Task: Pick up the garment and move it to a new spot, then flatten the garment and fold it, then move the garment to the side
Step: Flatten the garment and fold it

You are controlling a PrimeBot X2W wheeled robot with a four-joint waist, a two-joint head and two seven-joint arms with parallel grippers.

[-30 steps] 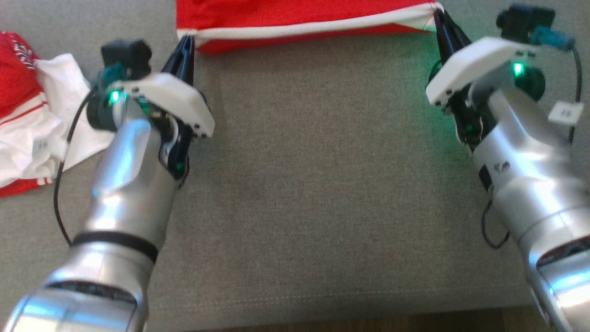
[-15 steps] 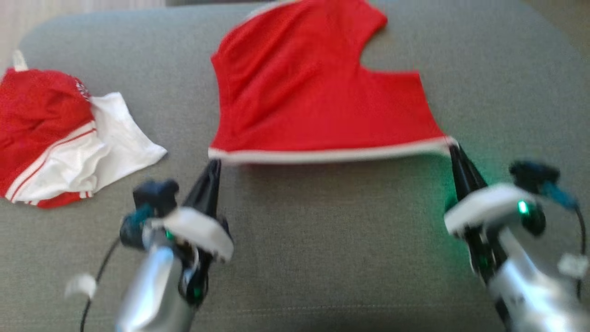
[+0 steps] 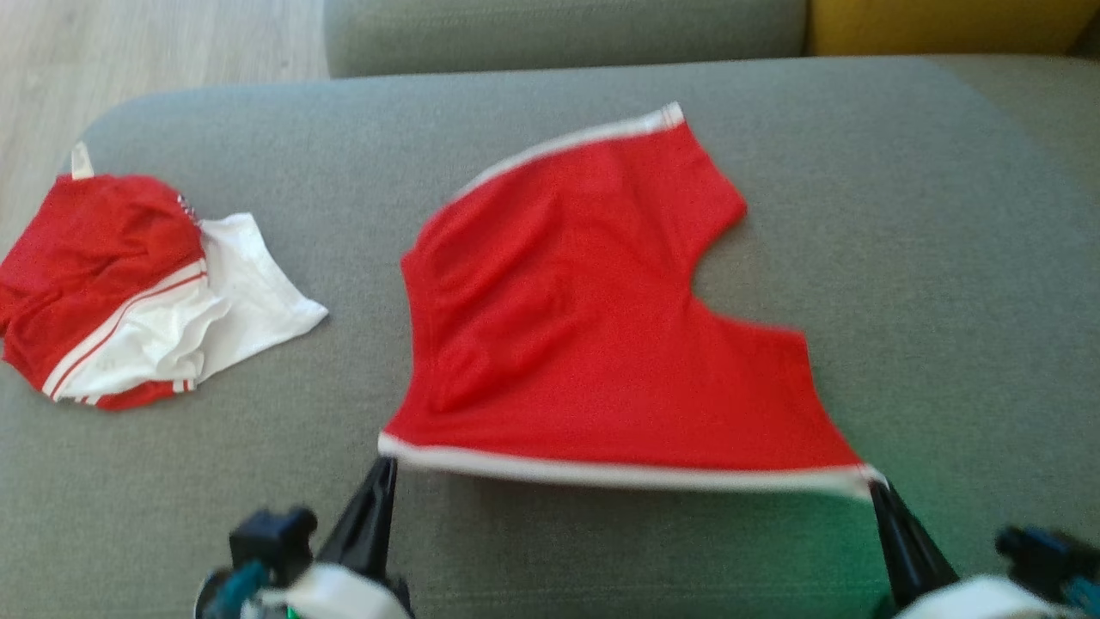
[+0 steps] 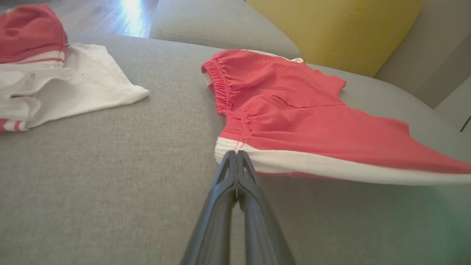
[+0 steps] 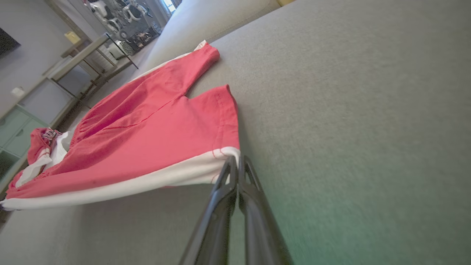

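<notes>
Pinching both ends of the white hem [image 3: 619,471], you've got left hand [image 3: 387,466] and right hand [image 3: 875,490] each clenched on a corner of the red shorts [image 3: 593,344]. The hem is taut between them and raised, toward the front edge of the sofa seat [image 3: 945,258]. The rest lies mid-seat. A red-and-white pile [image 3: 129,292] sits by the left edge, well apart.

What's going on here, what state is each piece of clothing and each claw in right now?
Red shorts: spread on the sofa, white near edge stretched between both grippers, slightly lifted.
Left gripper: shut on that edge's left corner.
Right gripper: shut on that edge's right corner.
Red and white garment: crumpled, lying loose to the left, untouched.
</notes>
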